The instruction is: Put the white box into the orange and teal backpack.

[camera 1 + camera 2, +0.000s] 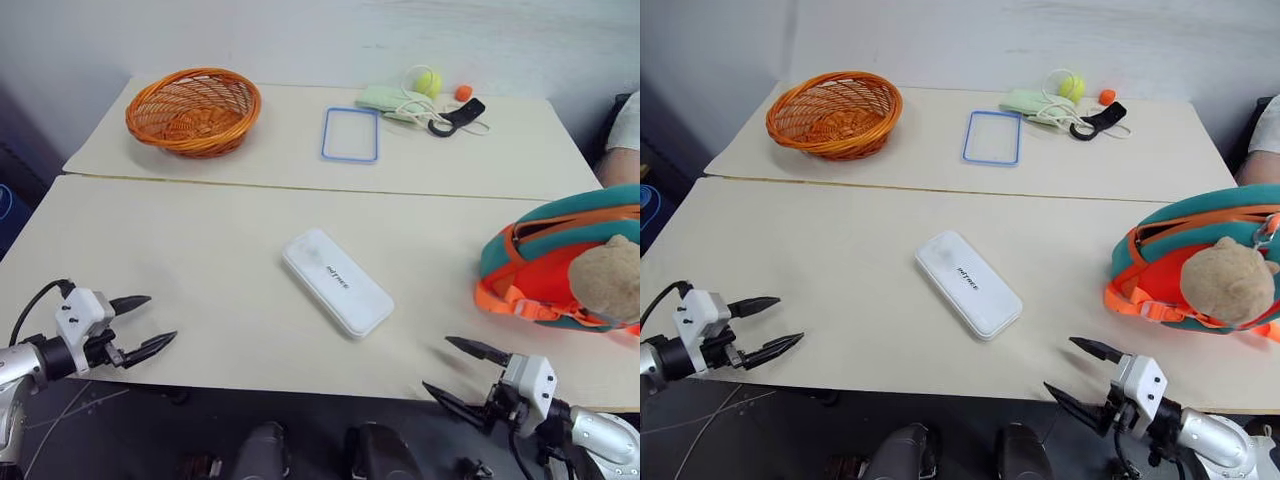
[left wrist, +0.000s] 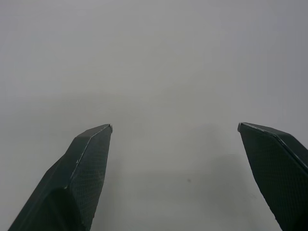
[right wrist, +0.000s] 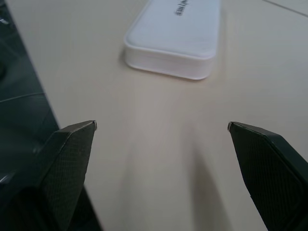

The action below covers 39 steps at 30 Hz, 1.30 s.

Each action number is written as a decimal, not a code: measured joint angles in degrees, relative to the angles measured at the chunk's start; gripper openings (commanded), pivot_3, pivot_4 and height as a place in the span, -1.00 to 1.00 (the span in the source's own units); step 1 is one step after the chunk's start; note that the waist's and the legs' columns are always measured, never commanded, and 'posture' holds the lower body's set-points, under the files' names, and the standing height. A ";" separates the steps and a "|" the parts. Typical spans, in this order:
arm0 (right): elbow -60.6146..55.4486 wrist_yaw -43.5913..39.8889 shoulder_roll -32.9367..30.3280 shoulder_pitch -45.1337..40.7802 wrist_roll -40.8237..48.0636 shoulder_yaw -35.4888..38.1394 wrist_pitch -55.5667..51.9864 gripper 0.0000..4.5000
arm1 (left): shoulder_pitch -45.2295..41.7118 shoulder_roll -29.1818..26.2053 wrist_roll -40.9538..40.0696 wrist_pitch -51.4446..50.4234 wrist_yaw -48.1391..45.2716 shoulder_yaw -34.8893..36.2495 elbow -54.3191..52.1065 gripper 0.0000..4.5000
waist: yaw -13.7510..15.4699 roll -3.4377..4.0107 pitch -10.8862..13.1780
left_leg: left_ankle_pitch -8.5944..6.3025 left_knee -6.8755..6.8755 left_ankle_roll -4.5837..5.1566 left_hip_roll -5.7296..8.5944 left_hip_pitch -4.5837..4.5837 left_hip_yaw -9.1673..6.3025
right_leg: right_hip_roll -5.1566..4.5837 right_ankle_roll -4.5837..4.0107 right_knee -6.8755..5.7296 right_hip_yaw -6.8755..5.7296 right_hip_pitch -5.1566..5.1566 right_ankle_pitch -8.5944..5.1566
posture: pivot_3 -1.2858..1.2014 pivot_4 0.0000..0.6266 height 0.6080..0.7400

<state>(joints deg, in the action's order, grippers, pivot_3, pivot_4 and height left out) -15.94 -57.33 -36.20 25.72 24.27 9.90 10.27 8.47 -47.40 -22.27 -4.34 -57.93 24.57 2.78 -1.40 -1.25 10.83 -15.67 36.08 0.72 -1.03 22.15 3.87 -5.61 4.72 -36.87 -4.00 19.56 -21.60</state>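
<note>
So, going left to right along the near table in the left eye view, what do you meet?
Left end effector → white box → right end effector → orange and teal backpack.

White box: smooth, faintly glossy plastic with small dark printed lettering. Orange and teal backpack, at the table's right edge: soft matt woven cloth with webbing straps; attached toy of tan, fuzzy plush. Table: matt, smooth cream surface. Basket, near the far left corner: orange woven wicker, ribbed and slightly shiny. Rectangular frame, toward the far edge: thin, smooth blue rim, plastic in look. Left gripper and right gripper: black fingers with a fine textured, matt finish, on white smooth plastic housings.
</note>
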 measured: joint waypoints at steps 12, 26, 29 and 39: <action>-8.39 4.47 0.64 -5.35 -0.82 -5.80 -8.69 0.57 | -15.61 2.76 -0.44 -10.05 3.63 -10.38 -4.19 0.42 | 0.09 0.01 0.00 | 0.10 0.02 -0.15 0.03 0.02 -0.02 | 0.02 0.00 -0.08 -0.06 0.02 0.00 | 0.03 -0.52 1.00; -7.75 12.01 0.77 -16.55 -12.40 -14.79 -18.79 -0.99 | -58.56 25.00 20.95 6.84 17.67 -30.34 39.62 -0.89 | 1.75 -0.12 0.01 | 0.19 0.54 -0.21 0.12 0.32 0.08 | 0.11 0.17 -0.16 -0.32 0.12 0.03 | 0.03 -0.52 1.00; -7.40 14.47 1.40 -16.68 -13.98 -14.93 -20.83 -0.99 | -60.11 27.03 21.89 10.17 17.01 -30.82 45.40 -0.89 | 1.71 -0.12 0.01 | 0.19 0.64 -0.21 0.12 0.34 0.04 | 0.11 0.17 -0.16 -0.34 0.10 0.03 | 0.03 -0.52 1.00; -6.95 17.02 1.85 -19.78 -14.86 -13.63 -25.16 -0.99 | -55.43 27.26 20.71 10.84 10.65 -30.30 40.42 -0.89 | 1.16 -0.12 0.01 | 0.19 0.97 -0.21 0.06 0.53 -0.11 | 0.12 0.19 -0.31 -0.34 0.14 0.03 | 0.03 -0.52 1.00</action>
<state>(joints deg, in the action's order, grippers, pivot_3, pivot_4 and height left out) -22.89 -40.31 -34.35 5.94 9.40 -3.73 -14.89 -46.97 -20.14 -1.57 6.50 -47.28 -5.74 43.21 -0.25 -1.37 10.84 -15.48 37.04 0.51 -0.96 22.67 3.76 -5.49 4.90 -37.18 -4.34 19.70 -21.56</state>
